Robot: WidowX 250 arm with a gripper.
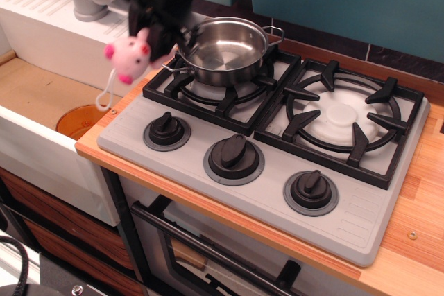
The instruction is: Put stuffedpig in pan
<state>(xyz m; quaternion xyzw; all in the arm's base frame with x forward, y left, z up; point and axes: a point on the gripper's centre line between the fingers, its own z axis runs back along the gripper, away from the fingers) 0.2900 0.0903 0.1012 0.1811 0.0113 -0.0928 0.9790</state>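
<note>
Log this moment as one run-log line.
phase: carry | gripper: shut on stuffedpig, lifted clear of stove | pan: empty, rear-left burner | pig: left of pan, not yet over it

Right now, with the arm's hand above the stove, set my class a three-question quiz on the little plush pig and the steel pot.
1. True or false: the small pale pink plush pig rests on the grey stovetop.
2. The round shiny stainless steel pot sits on which burner? A) back left B) right
3. What dangles below the pig?

Key
1. False: the black hand holds it in the air, left of the pot.
2. A
3. A white string loop.
</note>
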